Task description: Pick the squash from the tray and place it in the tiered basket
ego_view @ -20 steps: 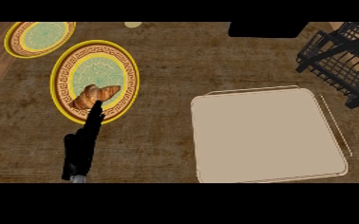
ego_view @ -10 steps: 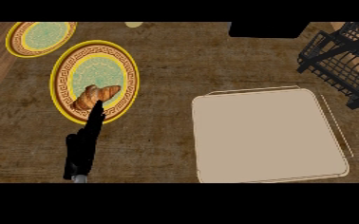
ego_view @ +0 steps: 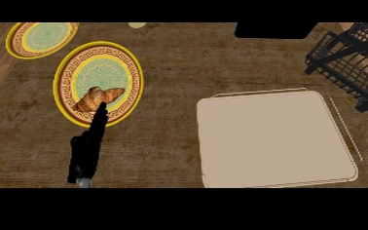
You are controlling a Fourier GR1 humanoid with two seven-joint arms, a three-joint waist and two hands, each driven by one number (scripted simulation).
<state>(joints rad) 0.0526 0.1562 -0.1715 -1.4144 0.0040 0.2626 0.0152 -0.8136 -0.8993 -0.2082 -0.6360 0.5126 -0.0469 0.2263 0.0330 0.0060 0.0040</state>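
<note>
Beige tray [ego_view: 277, 139] at four o'clock bare, no squash visible anywhere, black tiered basket [ego_view: 343, 61] at two o'clock unfilled, left hand [ego_view: 89, 143] straight-fingered touching croissant [ego_view: 99, 98] on plate [ego_view: 68, 78] at nine o'clock; seemingly nothing done yet

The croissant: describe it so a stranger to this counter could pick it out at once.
On the brown counter, left of the large beige square tray, lie two round yellow-rimmed plates with green centres. The golden-brown croissant lies on the nearer, larger plate, at its lower edge, by the left hand fingertips. The far plate holds nothing.
</note>
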